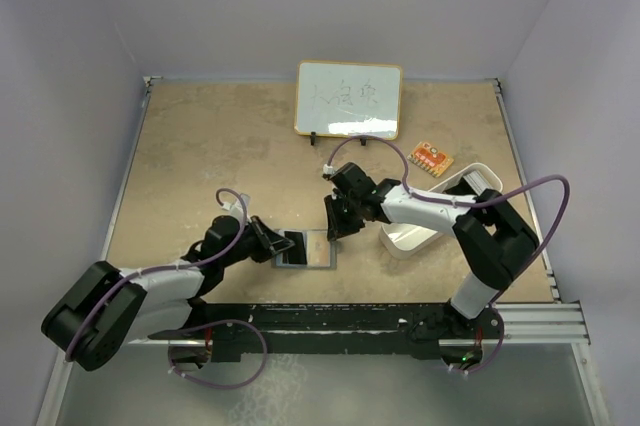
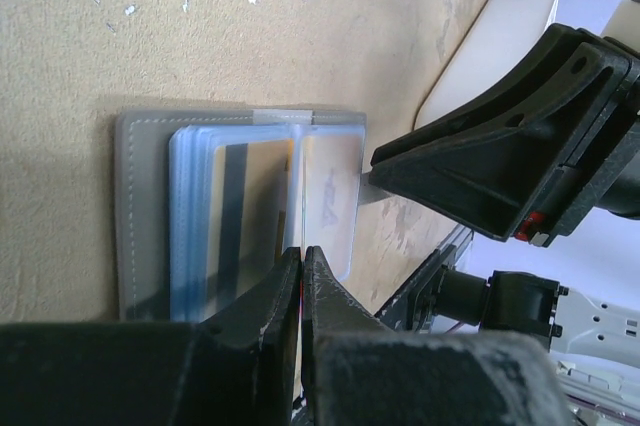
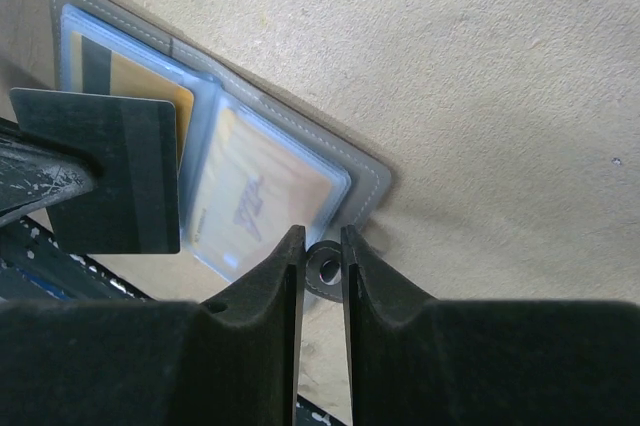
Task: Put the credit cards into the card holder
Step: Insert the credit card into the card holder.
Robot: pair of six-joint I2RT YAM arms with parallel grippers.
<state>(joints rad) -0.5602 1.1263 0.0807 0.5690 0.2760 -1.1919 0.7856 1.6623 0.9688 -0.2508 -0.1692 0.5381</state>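
Your left fingers [image 2: 268, 311] are clamped on a card [image 3: 110, 171] over the open wallet [image 3: 368, 181]; right fingers [image 3: 262, 301] flank its snap tab [image 3: 323, 268], grip unconfirmed.

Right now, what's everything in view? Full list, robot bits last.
card holder: 1, grey, open flat on the table, near centre
sleeved cards: 2 visible, orange-gold, under the holder's clear sleeves
held card: 1, looks dark with a black stripe, above the holder
circuit board: 1, orange, on the table by the tray's far end
tray: 1, white, right side
whiteboard: 1, white, far centre
table: 1, tan
left hand: 1, black, shut on the held card
right hand: 1, black, flanking the holder's snap tab
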